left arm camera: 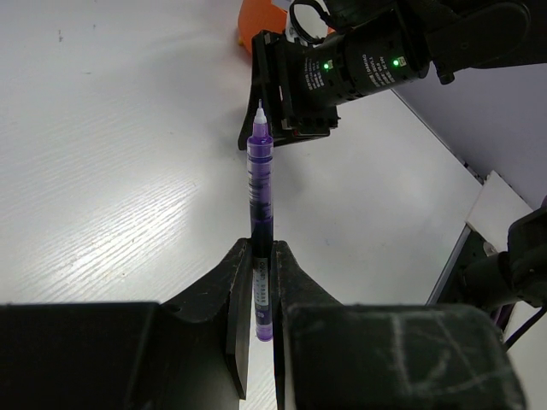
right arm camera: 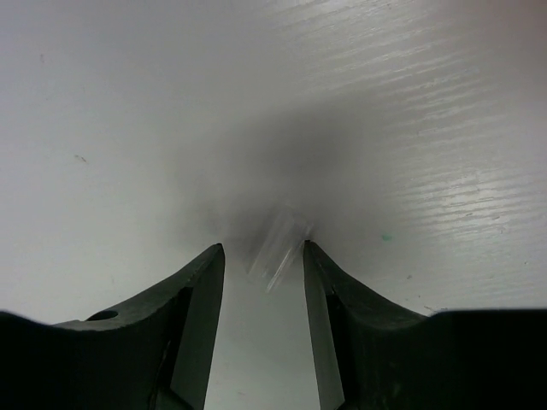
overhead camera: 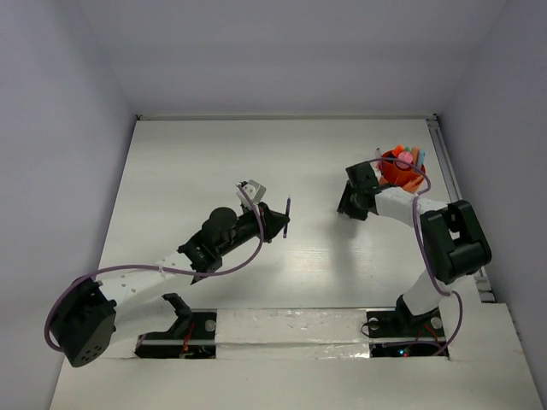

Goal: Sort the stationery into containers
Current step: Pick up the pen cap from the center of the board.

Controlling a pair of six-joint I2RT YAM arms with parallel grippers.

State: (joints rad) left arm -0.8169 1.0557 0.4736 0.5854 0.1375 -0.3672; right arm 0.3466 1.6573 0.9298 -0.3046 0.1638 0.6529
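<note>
Right arm [left arm camera: 359,64] between held purple pen [left arm camera: 261,213], orange holder [left arm camera: 256,21].

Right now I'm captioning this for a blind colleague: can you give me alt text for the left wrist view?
The left gripper, shut on a purple pen, holds it over the white table with its pale tip pointing away. Beyond the tip is the black right arm with green lights, and an orange holder at the top edge.
</note>
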